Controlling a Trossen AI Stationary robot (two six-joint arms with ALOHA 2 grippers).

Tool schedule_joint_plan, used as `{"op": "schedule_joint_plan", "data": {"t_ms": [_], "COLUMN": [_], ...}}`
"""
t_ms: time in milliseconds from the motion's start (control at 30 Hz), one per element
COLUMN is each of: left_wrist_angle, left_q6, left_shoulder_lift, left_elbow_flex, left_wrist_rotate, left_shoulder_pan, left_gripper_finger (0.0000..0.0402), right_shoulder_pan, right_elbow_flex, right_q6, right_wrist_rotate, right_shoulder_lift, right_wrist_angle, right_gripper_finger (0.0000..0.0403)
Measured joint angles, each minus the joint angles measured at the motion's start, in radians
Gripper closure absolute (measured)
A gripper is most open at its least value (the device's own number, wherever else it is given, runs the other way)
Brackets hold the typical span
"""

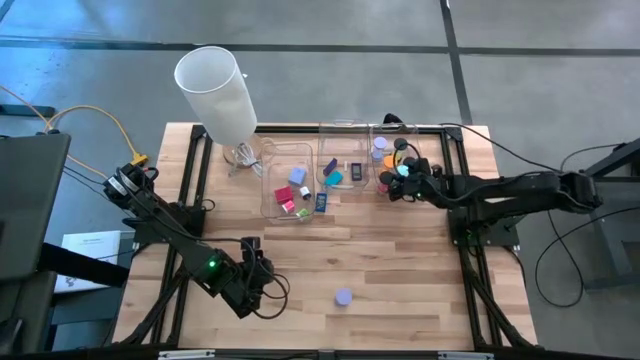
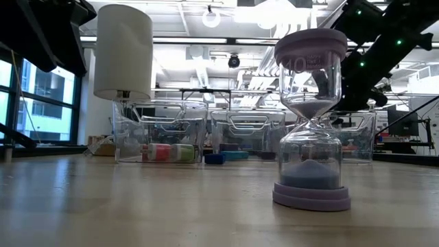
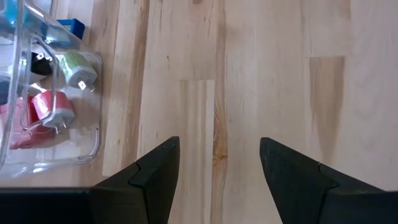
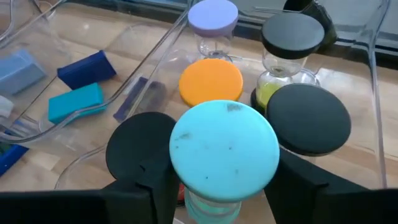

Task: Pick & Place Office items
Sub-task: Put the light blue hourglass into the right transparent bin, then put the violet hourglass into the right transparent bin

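At upper right, right gripper (image 4: 224,180) pinches a teal-capped glass sand timer (image 4: 224,146) above the clear plastic bin (image 4: 373,93); lower left, left gripper (image 3: 219,171) hangs spread.

A lab: open ceiling ducts (image 2: 206,65), strip lights, equipment benches behind the wooden table (image 2: 137,206)

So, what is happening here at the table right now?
The robot is sorting small office items into three clear bins at the far side of the table. The right gripper is over the rightmost bin with a teal-capped sand timer between its fingers, among orange, black and lavender-capped ones already inside. The left gripper waits open above bare wood near the front. One lavender sand timer stands alone on the table.
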Motion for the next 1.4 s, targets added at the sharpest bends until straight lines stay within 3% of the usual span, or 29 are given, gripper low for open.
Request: {"op": "schedule_joint_plan", "data": {"t_ms": [433, 867, 1400], "left_wrist_angle": [0.000, 0.000, 0.000], "left_q6": [-0.005, -0.008, -0.019], "left_shoulder_lift": [0.000, 0.000, 0.000], "left_elbow_flex": [0.000, 0.000, 0.000], "left_wrist_rotate": [-0.003, -0.003, -0.003], "left_shoulder_pan": [0.000, 0.000, 0.000], "left_gripper_finger": [0.0188, 0.0188, 0.0188], "right_shoulder_pan": [0.000, 0.000, 0.055], "right_elbow_flex": [-0.002, -0.005, -0.004], "right_q6": [-0.032, -0.080, -0.132], "right_wrist_rotate": [-0.025, -0.042, -0.033], "right_shoulder_lift": [0.002, 0.002, -0.111], "right_wrist_angle": [0.033, 0.072, 0.106], "right_gripper_finger": [0.0210, 0.0172, 0.0194]}}
